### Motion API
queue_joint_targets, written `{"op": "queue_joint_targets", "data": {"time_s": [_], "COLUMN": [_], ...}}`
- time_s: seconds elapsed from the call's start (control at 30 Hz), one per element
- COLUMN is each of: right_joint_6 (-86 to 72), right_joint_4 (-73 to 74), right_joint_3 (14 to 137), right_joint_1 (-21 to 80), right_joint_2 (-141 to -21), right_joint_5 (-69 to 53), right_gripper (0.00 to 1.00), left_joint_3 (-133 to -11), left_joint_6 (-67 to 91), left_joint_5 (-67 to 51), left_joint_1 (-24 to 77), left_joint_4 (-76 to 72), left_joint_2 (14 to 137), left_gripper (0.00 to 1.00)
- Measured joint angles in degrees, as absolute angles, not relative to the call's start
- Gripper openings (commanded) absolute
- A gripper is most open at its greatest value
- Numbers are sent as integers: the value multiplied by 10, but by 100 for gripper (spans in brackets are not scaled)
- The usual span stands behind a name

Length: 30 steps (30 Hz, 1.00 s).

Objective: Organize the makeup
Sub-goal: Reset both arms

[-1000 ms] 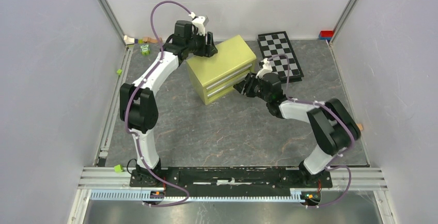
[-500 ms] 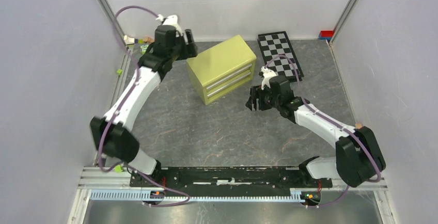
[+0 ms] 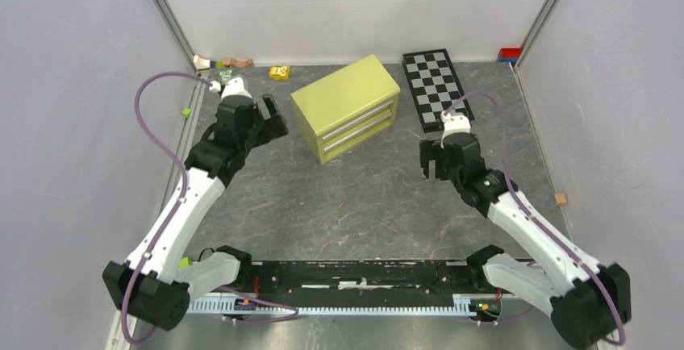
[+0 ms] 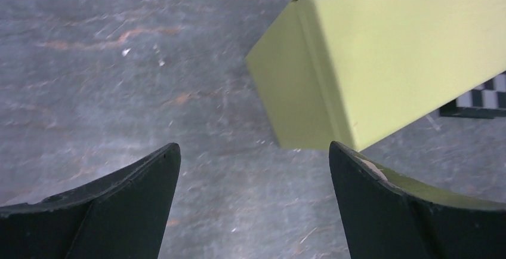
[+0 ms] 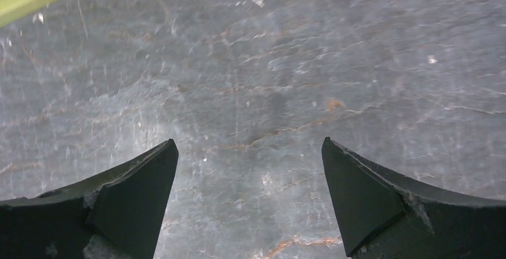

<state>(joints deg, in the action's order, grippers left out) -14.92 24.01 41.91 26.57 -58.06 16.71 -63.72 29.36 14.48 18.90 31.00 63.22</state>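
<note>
Plain pale grey walls [image 3: 347, 3] close in on three sides, with metal posts [image 3: 165, 11] running up the back corners. The tabletop [image 3: 363, 205] is dark grey, stone-veined and scuffed with rusty streaks. A slotted rail [image 3: 363, 306] edges the near side. The light is soft and even.

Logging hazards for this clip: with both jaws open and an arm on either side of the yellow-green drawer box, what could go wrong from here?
1. The left gripper sits close to a corner of the drawer box; a careless swing might shove the box toward the checkerboard.
2. No makeup shows in any view and both drawers look shut, so the sorting cannot be verified from these pictures.
</note>
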Motion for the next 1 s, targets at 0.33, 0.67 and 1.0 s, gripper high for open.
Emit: {"op": "queue_joint_targets", "data": {"time_s": [0.33,0.67,1.0], "right_joint_6": [-163,-185,-197], "right_joint_4": [142,99,89], "right_joint_3": [366,357,358], "right_joint_1": [265,265,265], "right_joint_2": [-462,-489,-491], "right_joint_5": [221,170,124], "right_gripper": [98,98,98], "left_joint_3": [-566,-546,-546], "left_joint_6": [260,236,223], "left_joint_5": [220,254,256], "left_joint_1": [189,189,189], "left_joint_4": [348,331,324], "left_joint_2": [513,507,483], "left_gripper": [100,100,100]}}
